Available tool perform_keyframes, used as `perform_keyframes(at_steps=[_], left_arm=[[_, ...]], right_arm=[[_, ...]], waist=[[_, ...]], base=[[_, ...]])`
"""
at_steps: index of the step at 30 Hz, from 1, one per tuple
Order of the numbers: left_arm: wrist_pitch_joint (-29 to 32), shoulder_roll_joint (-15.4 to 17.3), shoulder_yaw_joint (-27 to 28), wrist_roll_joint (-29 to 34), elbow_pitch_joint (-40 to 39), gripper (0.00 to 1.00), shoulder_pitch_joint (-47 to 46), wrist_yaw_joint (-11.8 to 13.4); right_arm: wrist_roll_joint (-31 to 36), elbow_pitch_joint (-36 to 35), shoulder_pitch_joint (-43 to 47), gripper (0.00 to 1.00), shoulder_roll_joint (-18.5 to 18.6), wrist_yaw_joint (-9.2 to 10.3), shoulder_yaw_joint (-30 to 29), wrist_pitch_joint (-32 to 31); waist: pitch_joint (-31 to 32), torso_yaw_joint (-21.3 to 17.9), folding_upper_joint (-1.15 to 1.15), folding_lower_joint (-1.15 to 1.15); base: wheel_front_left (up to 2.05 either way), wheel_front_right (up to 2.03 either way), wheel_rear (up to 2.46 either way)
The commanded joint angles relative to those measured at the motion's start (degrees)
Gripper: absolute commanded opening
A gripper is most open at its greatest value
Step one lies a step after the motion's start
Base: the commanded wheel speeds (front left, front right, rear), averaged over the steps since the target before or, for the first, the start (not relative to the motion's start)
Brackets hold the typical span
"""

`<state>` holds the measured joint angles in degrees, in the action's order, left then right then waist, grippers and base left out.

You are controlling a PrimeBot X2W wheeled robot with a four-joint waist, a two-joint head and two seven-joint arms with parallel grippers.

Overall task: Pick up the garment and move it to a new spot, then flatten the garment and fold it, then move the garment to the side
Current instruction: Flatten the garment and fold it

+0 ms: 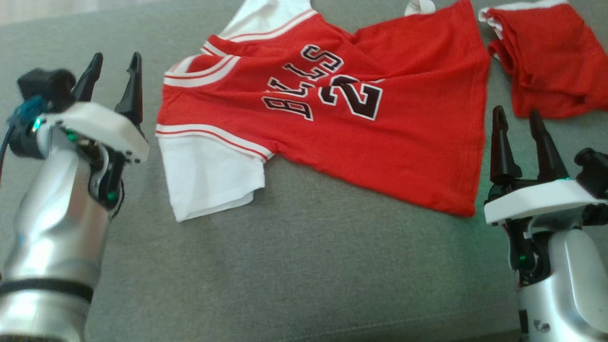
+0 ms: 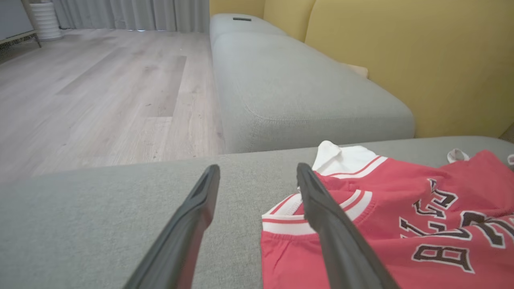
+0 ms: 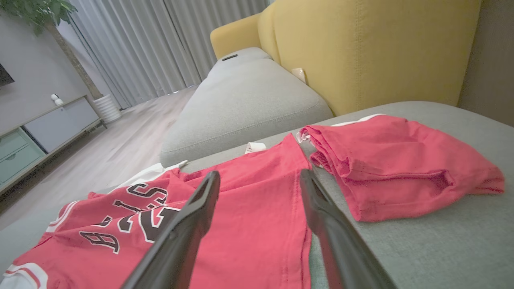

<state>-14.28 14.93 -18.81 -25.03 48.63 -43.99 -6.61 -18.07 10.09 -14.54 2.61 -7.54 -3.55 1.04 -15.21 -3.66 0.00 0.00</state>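
A red jersey with white sleeves and dark lettering, the garment (image 1: 361, 128), lies spread on the grey cushion with a crease across its middle. It also shows in the left wrist view (image 2: 401, 224) and in the right wrist view (image 3: 249, 224). My left gripper (image 1: 114, 64) stands open just left of the jersey's collar, holding nothing; in its own view the left gripper (image 2: 259, 172) has its right finger over the collar trim. My right gripper (image 1: 517, 118) is open beside the hem's right edge, empty, and the right gripper (image 3: 261, 180) points over the hem.
A second red garment (image 1: 546, 57), bunched, lies at the far right of the cushion (image 1: 308, 266). Beyond stand another grey seat (image 2: 297, 92), a yellow backrest (image 3: 361, 52) and a wooden floor (image 2: 100, 88) off the cushion's left edge.
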Motion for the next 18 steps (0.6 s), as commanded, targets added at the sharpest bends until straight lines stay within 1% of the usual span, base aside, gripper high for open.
perform_keyframes(at_steps=[1,4,9,14,18], left_arm=[[-0.7,2.83,3.42,-0.25,-4.52,1.0,2.0,0.69],[-0.71,2.1,7.36,0.16,-12.96,1.0,8.24,1.72],[-0.71,-1.4,12.5,1.33,-25.0,1.0,19.69,2.24],[-0.72,-5.83,14.5,3.13,-32.11,1.0,28.55,1.94],[-0.72,-8.81,15.71,4.21,-34.79,1.0,32.76,1.46]], right_arm=[[0.32,-1.85,-0.02,1.0,0.27,0.05,2.0,0.85],[0.62,-1.87,1.32,1.0,0.36,0.05,2.71,1.82],[0.96,-1.18,4.24,1.0,0.34,0.05,3.48,3.53],[0.6,0.02,6.5,1.0,0.31,0.05,3.62,4.96],[0.33,0.67,7.01,1.0,0.29,0.05,4.74,5.47]], waist=[[1.45,1.34,0.0,0.0],[3.08,2.77,0.0,0.0],[6.02,4.92,0.0,0.0],[8.36,6.13,0.0,0.0],[9.34,6.09,0.0,0.0]], base=[[0.0,0.0,0.0],[0.0,0.0,0.0],[0.0,0.0,0.0],[0.0,0.0,0.0],[0.0,0.0,0.0]])
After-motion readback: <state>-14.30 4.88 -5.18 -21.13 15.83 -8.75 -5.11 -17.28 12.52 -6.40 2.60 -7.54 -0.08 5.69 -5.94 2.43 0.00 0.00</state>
